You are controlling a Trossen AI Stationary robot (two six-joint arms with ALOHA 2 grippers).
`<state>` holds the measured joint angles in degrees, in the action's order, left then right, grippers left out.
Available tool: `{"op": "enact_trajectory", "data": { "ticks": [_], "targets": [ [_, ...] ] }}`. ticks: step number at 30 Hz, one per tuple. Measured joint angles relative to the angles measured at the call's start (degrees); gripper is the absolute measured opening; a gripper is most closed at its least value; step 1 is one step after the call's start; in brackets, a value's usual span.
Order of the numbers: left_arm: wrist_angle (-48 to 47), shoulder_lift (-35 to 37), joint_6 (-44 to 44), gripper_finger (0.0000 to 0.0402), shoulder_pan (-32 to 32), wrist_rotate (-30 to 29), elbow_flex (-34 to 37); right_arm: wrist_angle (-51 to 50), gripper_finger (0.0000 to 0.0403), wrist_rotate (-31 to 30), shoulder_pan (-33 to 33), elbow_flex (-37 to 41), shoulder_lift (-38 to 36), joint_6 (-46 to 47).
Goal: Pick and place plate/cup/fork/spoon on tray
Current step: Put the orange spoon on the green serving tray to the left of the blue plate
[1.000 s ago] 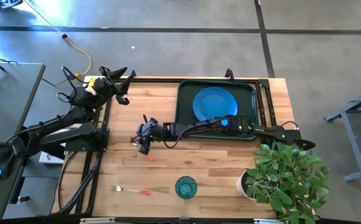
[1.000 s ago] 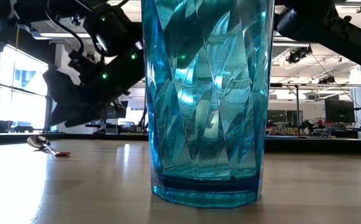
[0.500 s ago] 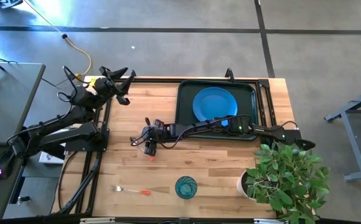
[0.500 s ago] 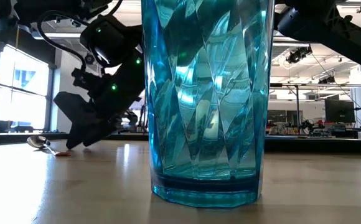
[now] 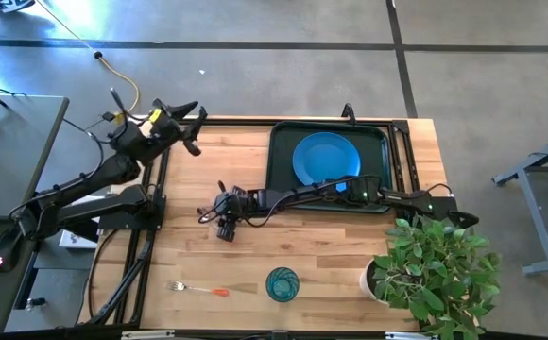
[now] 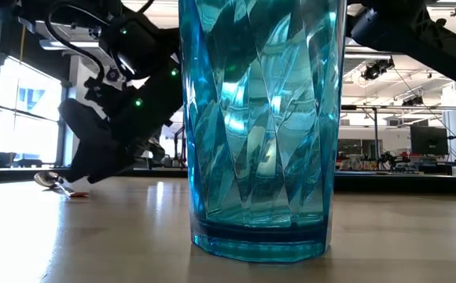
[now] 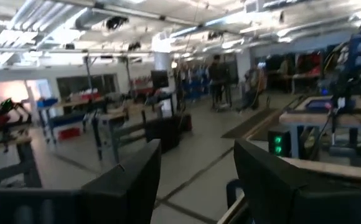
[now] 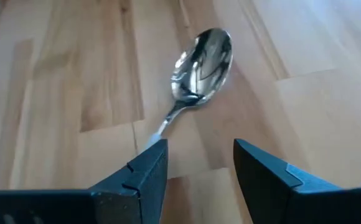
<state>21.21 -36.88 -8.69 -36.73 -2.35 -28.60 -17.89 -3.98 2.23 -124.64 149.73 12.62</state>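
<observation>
The left claw (image 5: 181, 123) waits, fingers spread, at the surface's (image 5: 312, 255) far left corner; the right claw (image 5: 225, 227) hangs released over the spoon (image 8: 196, 62), fingers not yet straddling its handle; this looks like the spoon pickup, so next it should clench, lift, and carry rightward to the tray (image 5: 279, 156).

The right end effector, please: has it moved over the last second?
Yes. The right end effector has dropped from above the table down over the spoon, its open fingers not yet straddling the handle.
</observation>
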Motion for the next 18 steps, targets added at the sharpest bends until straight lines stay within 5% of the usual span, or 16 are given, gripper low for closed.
{"op": "enact_trajectory", "data": {
  "ticks": [9, 18],
  "targets": [
    [-0.3, 0.0, 0.0, 0.0193, 0.0, -0.3, -0.2, 6.8, 0.0172, 6.9, 1.4, 0.0, 1.2, -2.3],
    [0.1, -0.1, 0.5, 0.0193, 0.0, -0.3, -0.2, 7.2, 0.0172, 2.5, 3.4, -0.2, 3.6, -6.4]
  ]
}}
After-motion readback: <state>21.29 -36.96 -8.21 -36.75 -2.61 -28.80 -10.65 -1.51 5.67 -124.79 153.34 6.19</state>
